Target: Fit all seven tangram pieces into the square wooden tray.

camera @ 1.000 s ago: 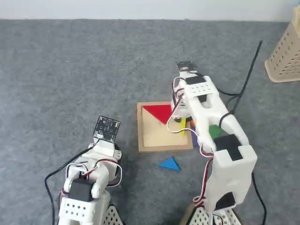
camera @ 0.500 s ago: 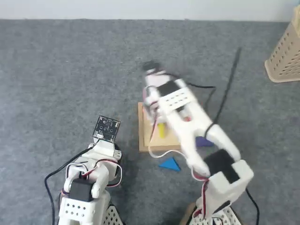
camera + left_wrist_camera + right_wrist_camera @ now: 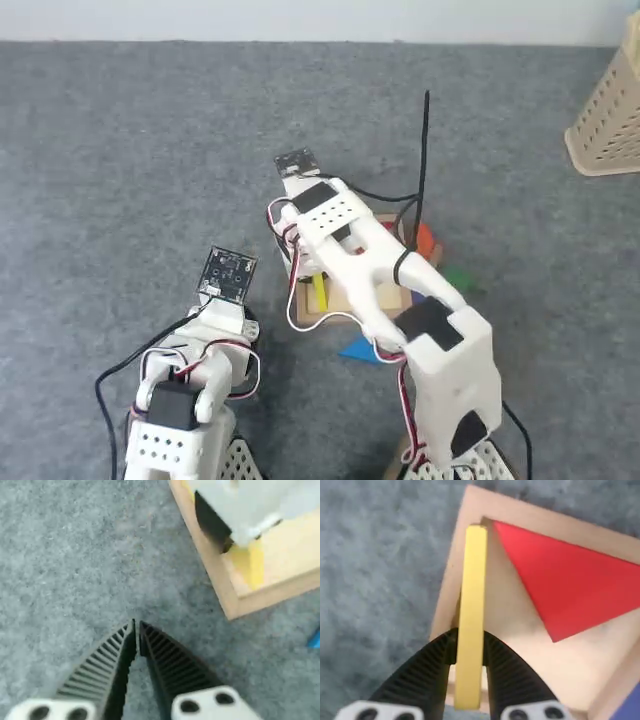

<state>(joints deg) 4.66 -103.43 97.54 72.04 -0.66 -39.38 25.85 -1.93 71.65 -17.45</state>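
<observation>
Yellow flat tangram piece (image 3: 472, 605): standing on edge, clamped between the fingers of the right claw (image 3: 470, 635), along the inner side of one wall of the square wooden tray (image 3: 530, 515), close to a corner. Red triangular piece (image 3: 565, 585): lying flat inside the tray, one point at that same corner. Blue triangular piece (image 3: 362, 350): on the grey carpeted counter (image 3: 150, 150), just outside the tray. Left claw (image 3: 136, 625): closed, holding nothing, above the counter near a tray corner.
</observation>
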